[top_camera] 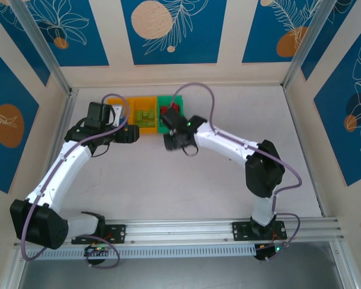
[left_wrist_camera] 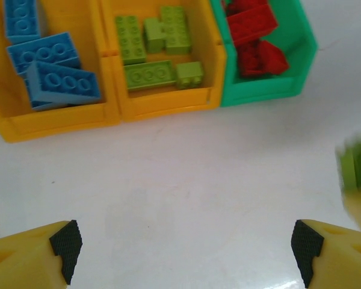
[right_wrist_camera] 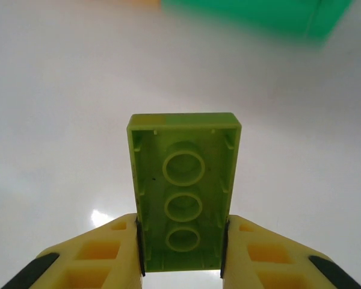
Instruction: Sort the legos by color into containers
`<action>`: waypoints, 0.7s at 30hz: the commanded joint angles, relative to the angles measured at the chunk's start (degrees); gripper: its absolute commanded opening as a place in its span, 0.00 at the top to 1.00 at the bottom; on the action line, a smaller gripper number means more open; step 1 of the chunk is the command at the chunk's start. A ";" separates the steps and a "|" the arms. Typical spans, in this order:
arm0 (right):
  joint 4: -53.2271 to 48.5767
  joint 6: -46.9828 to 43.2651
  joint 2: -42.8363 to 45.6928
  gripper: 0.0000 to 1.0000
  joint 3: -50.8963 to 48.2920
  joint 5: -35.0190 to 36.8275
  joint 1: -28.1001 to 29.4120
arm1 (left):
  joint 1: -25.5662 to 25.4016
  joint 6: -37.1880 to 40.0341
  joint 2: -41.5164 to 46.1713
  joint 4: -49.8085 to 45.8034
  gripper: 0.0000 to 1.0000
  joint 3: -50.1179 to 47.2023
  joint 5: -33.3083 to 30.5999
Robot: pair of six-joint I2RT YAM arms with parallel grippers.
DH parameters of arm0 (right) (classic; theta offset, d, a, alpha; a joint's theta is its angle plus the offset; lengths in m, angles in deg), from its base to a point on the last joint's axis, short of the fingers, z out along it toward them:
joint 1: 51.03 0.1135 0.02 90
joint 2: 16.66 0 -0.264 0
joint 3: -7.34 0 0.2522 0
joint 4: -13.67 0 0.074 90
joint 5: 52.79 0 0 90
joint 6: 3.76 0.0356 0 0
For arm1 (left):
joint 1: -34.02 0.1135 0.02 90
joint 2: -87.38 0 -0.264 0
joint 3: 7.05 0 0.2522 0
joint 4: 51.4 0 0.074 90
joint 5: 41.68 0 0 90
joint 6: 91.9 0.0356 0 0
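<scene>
Since green legos [left_wrist_camera: 149, 75] go in the middle bin [left_wrist_camera: 168, 107], my right gripper [right_wrist_camera: 182, 244] squeezes a lime brick [right_wrist_camera: 183, 180], probably off the table [left_wrist_camera: 180, 180]; my left gripper [left_wrist_camera: 186, 250] hangs wide apart, empty.

Right gripper [right_wrist_camera: 182, 241]: gap plugged by lime brick [right_wrist_camera: 183, 180], no room left in it. Ahead of the claw, bare table [right_wrist_camera: 60, 120] up to the blurred green bin [right_wrist_camera: 259, 15] wall.

Left gripper [left_wrist_camera: 186, 253]: spread wide, gap bare. Ahead, open tabletop, then three bins touching in a row: left bin [left_wrist_camera: 54, 123] holding blue bricks [left_wrist_camera: 48, 66], middle bin [left_wrist_camera: 168, 106] lime bricks [left_wrist_camera: 147, 75], green bin red bricks [left_wrist_camera: 256, 42]. Far right of this claw, right gripper, blurred, closing that side.
</scene>
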 commanded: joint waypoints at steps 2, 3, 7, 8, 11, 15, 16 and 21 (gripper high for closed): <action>8.11 -7.24 -11.08 0.68 15.11 -2.42 -3.99 | 0.68 3.29 2.07 0.49 0.09 -0.38 5.58; 8.44 -8.17 -14.65 0.68 19.43 -3.02 -4.64 | 0.64 3.31 2.43 0.19 0.09 -0.41 5.43; 4.81 -10.83 -29.10 0.68 40.67 -4.91 -6.44 | 0.68 3.30 4.00 -0.49 0.09 -0.66 4.56; 3.59 -11.45 -31.78 0.68 44.90 -5.90 -6.60 | 0.67 3.37 4.37 -0.38 0.09 -0.89 4.14; 1.03 -13.51 -38.44 0.64 56.05 -10.27 -6.49 | 0.66 3.03 5.30 0.14 0.06 -1.64 1.71; 1.29 -14.95 -38.57 0.44 57.32 -13.36 -5.79 | 0.68 1.46 5.90 2.42 0.00 -3.36 -5.53; 1.07 -14.72 -38.01 0.38 56.92 -13.10 -5.79 | 0.74 1.13 6.12 3.46 0.00 -4.15 -7.39; -2.39 -13.46 -32.66 0.34 54.85 -11.92 -7.04 | 0.74 0.96 6.95 10.87 0.00 -9.19 -14.36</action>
